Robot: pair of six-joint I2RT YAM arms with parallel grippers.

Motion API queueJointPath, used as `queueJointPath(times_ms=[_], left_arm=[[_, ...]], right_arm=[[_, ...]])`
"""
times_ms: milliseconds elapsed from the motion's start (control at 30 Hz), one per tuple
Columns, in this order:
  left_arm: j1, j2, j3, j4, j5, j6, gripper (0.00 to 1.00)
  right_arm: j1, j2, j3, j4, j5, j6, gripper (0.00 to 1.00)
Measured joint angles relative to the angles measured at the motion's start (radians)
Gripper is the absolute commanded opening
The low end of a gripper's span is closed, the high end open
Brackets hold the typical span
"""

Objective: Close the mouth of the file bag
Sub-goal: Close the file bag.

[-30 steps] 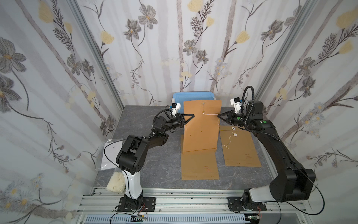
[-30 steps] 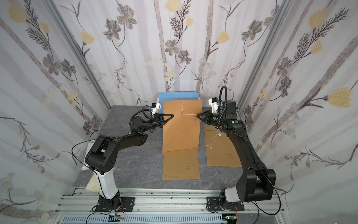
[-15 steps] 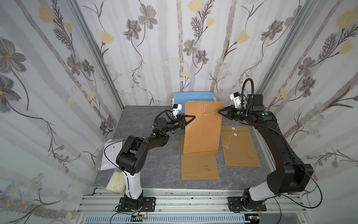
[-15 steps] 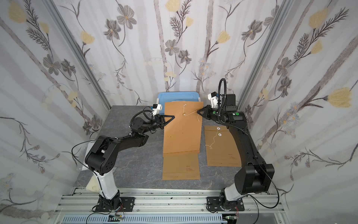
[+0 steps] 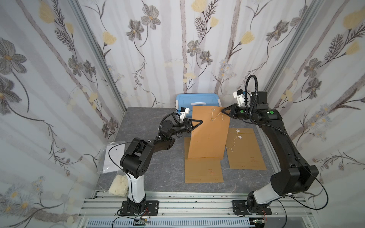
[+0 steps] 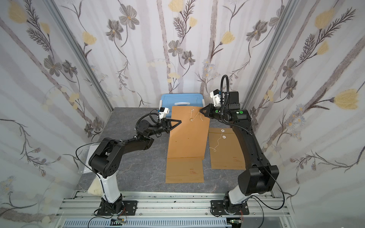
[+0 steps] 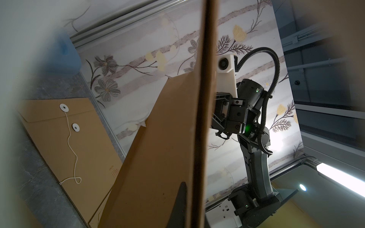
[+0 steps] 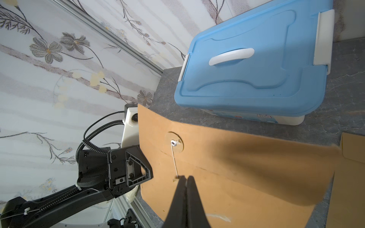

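Note:
The file bag [image 5: 209, 136] [image 6: 187, 138] is a brown paper envelope held up at a slant over the table, its lower edge resting on another envelope. My left gripper [image 5: 201, 120] [image 6: 180, 121] is shut on the bag's left edge [image 7: 203, 98], and one dark finger [image 7: 181, 199] shows against the paper. My right gripper [image 5: 223, 111] [image 8: 185, 177] is shut on the bag's thin white string [image 8: 174, 159]. That string runs taut from the round button [image 8: 173, 142] on the flap to the fingertips. A loose end of string hangs near the bag's top right.
A flat brown envelope [image 5: 203, 170] lies under the raised bag. Another [image 5: 245, 152], with two white buttons and loose string, lies to its right. A blue lidded box [image 5: 197, 100] [image 8: 256, 65] stands at the back wall. A clear plastic sheet [image 5: 112, 156] and a cream lump [image 5: 118, 186] lie front left.
The right gripper has risen a little toward the back with the string, and its arm has straightened. The left gripper has edged right, and the bag has turned slightly.

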Motion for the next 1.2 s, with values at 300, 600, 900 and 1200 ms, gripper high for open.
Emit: queueJointPath(times_ms=[300,600,900,1200], left_arm=[[-0.007,0.000,-0.014,-0.001,0.007,0.013,0.00],[-0.021,-0.011,-0.004,-0.032,0.017,0.039,0.00],[-0.026,-0.013,0.005,-0.050,0.016,0.046,0.00],[-0.027,-0.013,0.005,-0.049,0.010,0.049,0.00]], right_arm=[[0.019,0.026,0.066,-0.050,0.007,-0.004,0.00],[0.102,0.050,0.130,-0.101,0.038,-0.019,0.00],[0.166,0.086,0.175,-0.123,0.065,-0.026,0.00],[0.235,0.124,0.187,-0.162,0.079,-0.031,0.00]])
